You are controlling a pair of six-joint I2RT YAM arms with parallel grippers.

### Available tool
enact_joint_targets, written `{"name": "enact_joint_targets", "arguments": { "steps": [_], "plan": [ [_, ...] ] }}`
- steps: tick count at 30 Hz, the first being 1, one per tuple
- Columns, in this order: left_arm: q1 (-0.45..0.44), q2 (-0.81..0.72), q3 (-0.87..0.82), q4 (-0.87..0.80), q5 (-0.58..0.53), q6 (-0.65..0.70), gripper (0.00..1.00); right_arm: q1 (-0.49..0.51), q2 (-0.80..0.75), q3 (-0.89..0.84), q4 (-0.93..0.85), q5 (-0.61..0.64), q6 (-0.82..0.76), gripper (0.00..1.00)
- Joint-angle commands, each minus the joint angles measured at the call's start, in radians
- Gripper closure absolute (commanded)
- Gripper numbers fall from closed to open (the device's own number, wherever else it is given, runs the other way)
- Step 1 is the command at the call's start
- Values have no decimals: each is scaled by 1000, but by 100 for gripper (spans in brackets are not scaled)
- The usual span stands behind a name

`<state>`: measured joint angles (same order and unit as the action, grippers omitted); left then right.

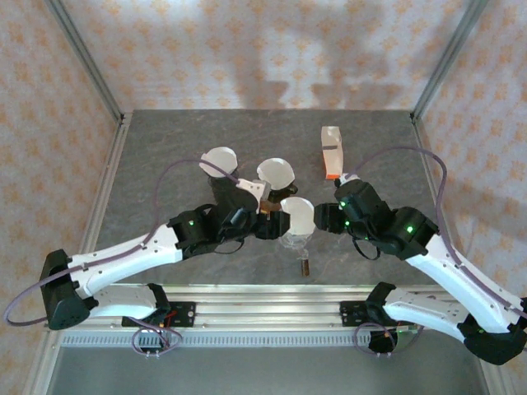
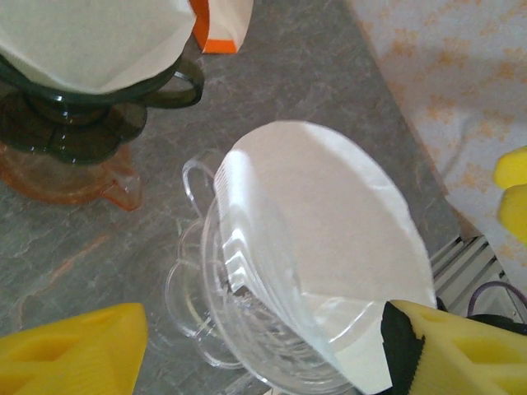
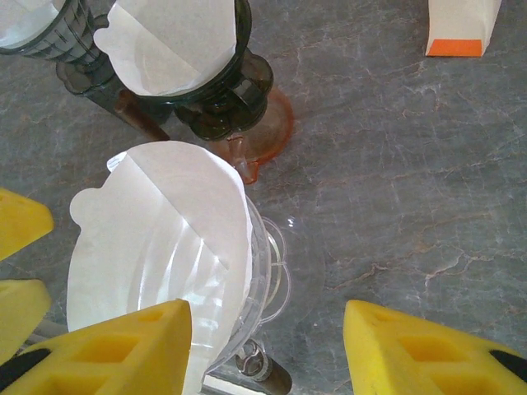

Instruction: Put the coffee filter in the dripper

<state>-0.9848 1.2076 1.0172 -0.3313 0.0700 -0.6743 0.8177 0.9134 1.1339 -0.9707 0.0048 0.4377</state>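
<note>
1. From above: the white paper coffee filter [image 1: 298, 212] stands in the clear ribbed dripper [image 1: 295, 239] on the gray tabletop [image 1: 165, 148].
2. Left wrist view: left end effector [image 2: 247, 354] wide open, one yellow finger [image 2: 469, 358] touching the coffee filter's edge.
3. Right wrist view: right end effector [image 3: 268, 346] open, holding nothing.
</note>
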Motion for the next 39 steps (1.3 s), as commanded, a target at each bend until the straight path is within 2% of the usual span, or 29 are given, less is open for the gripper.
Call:
{"name": "enact_joint_targets", "arguments": {
  "steps": [1,9,14,21,30,39],
  "plan": [
    [3,30,49,8,-20,25,28,6,-11,-6,21,37,13,48],
    [30,49,29,-21,-42,8,47,6,-9,-14,21,27,14,48],
    [44,37,-5,-19,-30,-3,49,5,9,-11,33,24,2,48],
    [48,34,-10,-29,-24,-2,52,-14,114,37,70,-31,-40,49],
    [50,22,-24,-26,-18,-8,52,-50,165,33,69,-51,-57,63],
    [50,24,-32,-21,-14,-13,51,-52,171,-1,64,-59,-63,85]
  ]
}}
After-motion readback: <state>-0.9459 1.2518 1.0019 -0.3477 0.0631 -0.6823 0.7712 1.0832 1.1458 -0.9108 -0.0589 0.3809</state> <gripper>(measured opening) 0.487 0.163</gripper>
